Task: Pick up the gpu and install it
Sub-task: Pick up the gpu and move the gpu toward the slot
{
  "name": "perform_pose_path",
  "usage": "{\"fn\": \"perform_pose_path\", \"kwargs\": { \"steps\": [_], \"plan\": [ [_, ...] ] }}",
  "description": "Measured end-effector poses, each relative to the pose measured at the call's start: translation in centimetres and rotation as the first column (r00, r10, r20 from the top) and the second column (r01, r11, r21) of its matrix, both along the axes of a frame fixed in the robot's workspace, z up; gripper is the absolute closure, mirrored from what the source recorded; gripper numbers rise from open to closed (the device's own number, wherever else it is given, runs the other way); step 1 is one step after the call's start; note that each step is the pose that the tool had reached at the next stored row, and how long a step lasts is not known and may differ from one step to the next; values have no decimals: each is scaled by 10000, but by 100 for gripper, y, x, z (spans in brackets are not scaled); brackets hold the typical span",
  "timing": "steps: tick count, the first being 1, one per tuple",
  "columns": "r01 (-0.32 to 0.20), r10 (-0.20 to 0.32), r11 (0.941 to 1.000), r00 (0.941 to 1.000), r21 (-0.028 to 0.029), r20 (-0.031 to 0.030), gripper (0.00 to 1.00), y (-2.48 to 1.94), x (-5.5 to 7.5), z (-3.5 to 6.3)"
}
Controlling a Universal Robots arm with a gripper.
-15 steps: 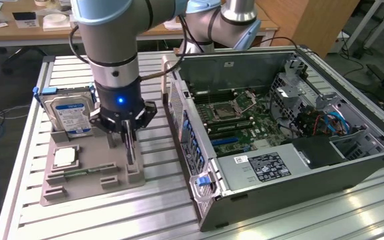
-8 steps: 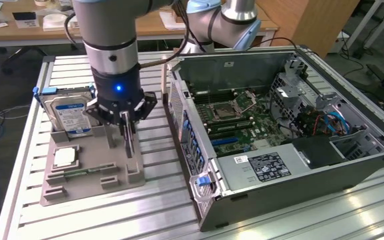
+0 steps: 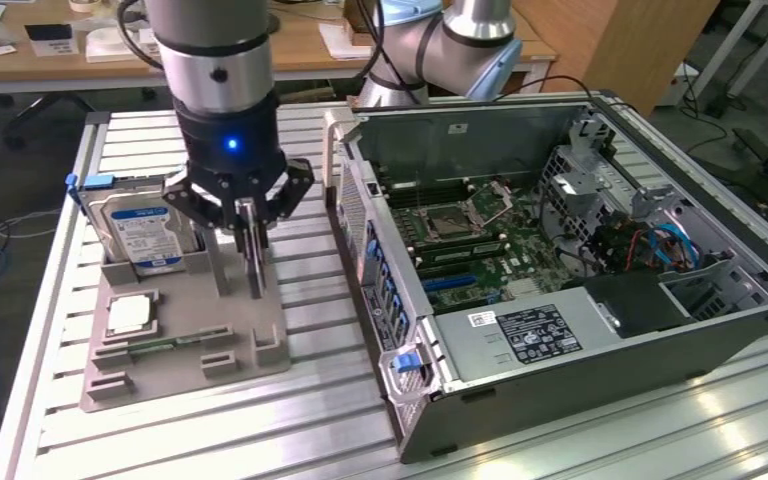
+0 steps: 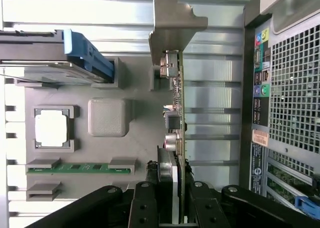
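**Card pinched edge-on at the parts tray**

The gripper (image 4: 176, 185) hangs over the grey tray (image 3: 184, 385), on the tray's side nearest the computer case (image 3: 624, 350); its fingers (image 4: 145, 208) are pressed onto the two faces of the gpu (image 4: 176, 96), pinching it. The card stands on edge between them, its bent metal bracket reaching out past the fingertips; whether it has left the tray I cannot tell.

To the exterior view's left of the card stands the hard drive (image 3: 144, 230) with a blue-and-white label, its writing too small to read; nearer lie the processor chip (image 3: 131, 315) and a green memory stick (image 4: 80, 167). The case lies open on the slatted table (image 3: 291, 430) at the exterior view's right; a white-and-black label (image 3: 538, 333) on its power supply and a pale orange sticker (image 4: 260, 137) on its back panel carry print that cannot be read.
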State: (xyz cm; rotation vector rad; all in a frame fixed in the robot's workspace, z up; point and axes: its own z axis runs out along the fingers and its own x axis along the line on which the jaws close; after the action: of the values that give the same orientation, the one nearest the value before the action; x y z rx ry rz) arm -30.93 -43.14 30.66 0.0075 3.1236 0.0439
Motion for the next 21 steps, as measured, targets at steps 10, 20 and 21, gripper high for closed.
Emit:
{"fn": "perform_pose_path", "kwargs": {
  "steps": [10,20,21],
  "plan": [
    [0,0,10000,10000,3,-12,72,0,0,429],
    [0,0,10000,10000,3,-27,72,0,0,785],
    [0,0,10000,10000,3,-29,72,0,0,822]
  ]
}}
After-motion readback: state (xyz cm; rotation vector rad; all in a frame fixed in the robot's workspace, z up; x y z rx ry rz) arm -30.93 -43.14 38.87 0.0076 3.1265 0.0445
